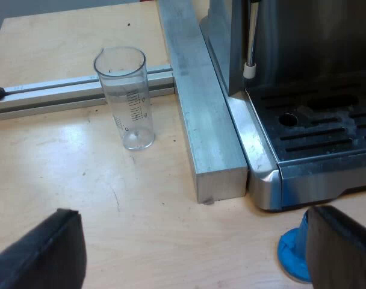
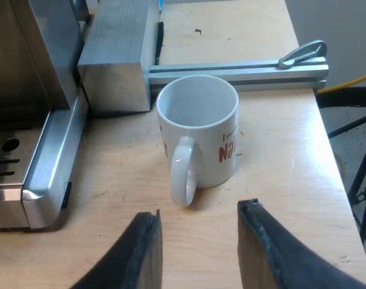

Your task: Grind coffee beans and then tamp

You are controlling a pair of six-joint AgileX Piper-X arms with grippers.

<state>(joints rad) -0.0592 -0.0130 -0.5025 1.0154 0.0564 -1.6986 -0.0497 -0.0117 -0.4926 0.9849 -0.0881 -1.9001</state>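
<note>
Fingers (image 1: 44, 253) of my left end effector (image 1: 192, 218) stood wide apart over the tabletop (image 1: 50, 180), holding nothing. The blue tamper (image 1: 293, 251) sat on the tabletop just beside one finger, partly hidden behind it. Ahead of that end effector the measuring glass (image 1: 124, 99) stood upright, apart from a metal bar (image 1: 198, 108) that lay along the espresso machine (image 1: 303, 48), whose drip tray (image 1: 327, 129) faced me. My right end effector (image 2: 198, 211) was also open and empty, with the white mug (image 2: 198, 135) upright just ahead between its fingers, handle turned toward me, near the machine's corner.
</note>
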